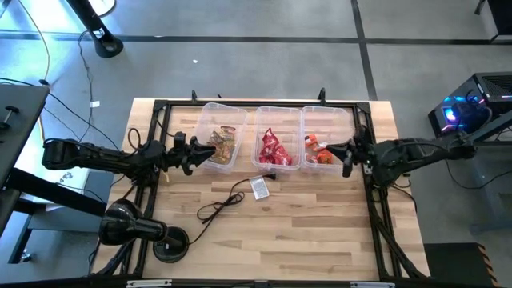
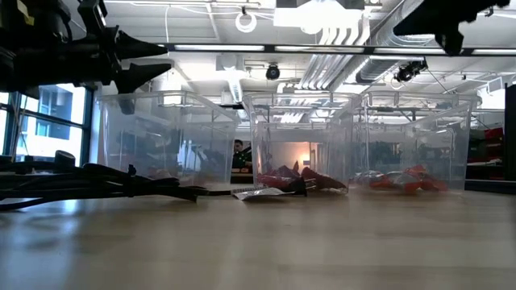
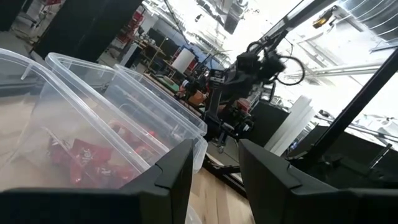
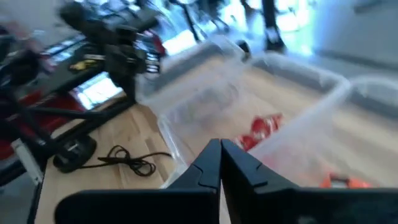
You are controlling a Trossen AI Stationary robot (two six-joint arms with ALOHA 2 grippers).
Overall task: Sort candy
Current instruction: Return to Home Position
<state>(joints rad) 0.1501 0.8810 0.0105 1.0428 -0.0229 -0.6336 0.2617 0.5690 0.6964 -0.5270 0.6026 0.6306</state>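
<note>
- Your left gripper [image 1: 194, 156] hovers at the outer side of the left bin [image 1: 212, 120]. Its fingers [image 3: 177, 168] are spread apart with nothing between them.
- Your right gripper [image 1: 346, 154] hovers at the outer rim of the right bin [image 1: 328, 120]. Its fingers [image 4: 205, 165] are pressed together and hold nothing.
- Candy is all binned: brown/gold pieces [image 1: 224, 148] in the left bin, red pieces [image 1: 272, 148] in the middle bin [image 1: 276, 120], and red and orange pieces [image 1: 318, 152] in the right bin.
- You have the grey tag [image 1: 260, 186] with its black cable [image 1: 220, 206] on the table [image 1: 320, 232], just in front of the middle bin.
</note>
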